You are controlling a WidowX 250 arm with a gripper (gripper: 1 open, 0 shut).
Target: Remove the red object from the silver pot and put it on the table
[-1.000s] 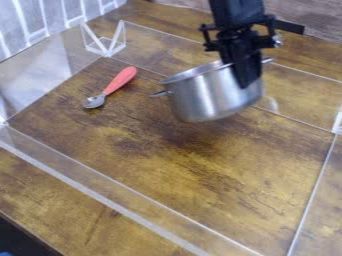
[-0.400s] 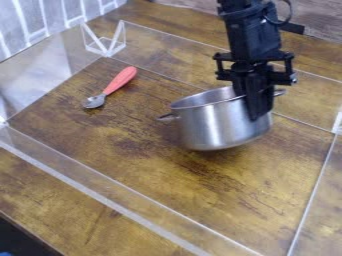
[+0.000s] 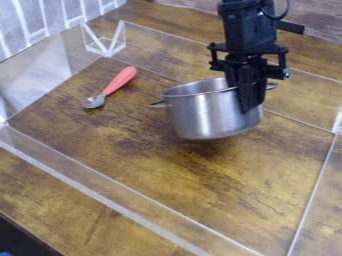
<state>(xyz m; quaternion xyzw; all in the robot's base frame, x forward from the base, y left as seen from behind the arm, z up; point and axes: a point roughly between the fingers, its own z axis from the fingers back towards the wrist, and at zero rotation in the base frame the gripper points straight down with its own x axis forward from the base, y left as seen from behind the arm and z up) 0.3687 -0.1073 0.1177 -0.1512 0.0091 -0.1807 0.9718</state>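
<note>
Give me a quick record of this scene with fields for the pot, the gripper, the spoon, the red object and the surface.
pot: silver pot, tilted, right rim under the gripper
gripper: gripper pointing down at the pot's right rim, shut on the rim as far as can be seen
spoon: metal spoon with pinkish-red handle, lying on the table left of the pot, apart from it
red object: not visible; the pot's inside cannot be seen well
surface: dark wood table edged by clear acrylic walls
</note>
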